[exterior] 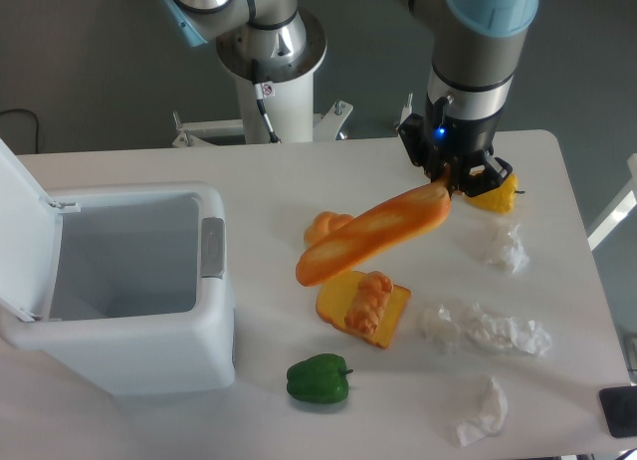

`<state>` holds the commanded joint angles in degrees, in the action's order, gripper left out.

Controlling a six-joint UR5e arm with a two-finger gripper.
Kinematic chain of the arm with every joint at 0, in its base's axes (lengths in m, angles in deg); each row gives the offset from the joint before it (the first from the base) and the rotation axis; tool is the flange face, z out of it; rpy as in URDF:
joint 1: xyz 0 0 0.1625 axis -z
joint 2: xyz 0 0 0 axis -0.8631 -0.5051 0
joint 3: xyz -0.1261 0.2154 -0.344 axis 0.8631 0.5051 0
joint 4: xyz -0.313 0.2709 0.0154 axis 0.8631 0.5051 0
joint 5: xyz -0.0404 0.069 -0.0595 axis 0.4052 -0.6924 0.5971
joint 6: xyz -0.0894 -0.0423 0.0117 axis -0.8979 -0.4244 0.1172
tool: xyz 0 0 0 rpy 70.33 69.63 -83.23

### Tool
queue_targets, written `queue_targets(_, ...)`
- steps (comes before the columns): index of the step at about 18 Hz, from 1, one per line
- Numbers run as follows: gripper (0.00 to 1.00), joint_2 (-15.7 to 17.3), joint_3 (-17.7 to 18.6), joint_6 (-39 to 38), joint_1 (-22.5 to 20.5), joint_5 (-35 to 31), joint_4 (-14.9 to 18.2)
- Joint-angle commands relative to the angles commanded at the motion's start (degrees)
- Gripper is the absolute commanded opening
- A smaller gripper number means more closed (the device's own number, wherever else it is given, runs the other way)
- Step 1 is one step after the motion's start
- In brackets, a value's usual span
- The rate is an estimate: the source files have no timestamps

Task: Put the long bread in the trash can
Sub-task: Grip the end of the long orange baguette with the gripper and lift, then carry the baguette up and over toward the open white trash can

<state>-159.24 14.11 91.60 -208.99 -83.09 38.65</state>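
The claw point(445, 184) is clamped on one tapered end of the long glossy orange-golden baguette point(373, 234), which slants down to its left, lifted above the white tabletop point(557, 400). Under its far end sits a square orange bread slice point(364, 314). Farther left stands the large white plastic trash can point(129, 281), lid open.

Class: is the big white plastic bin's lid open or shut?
Open: the white plastic bin's hinged lid stands up, baring its inside.
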Motion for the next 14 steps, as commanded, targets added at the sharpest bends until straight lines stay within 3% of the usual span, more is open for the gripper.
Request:
queue_targets(9,0.02,2.8,0.2,0.0,-0.6,0.3,0.1)
queue_targets(14,0.02,8.6,0.2,-1.0,-0.8,4.1,0.8)
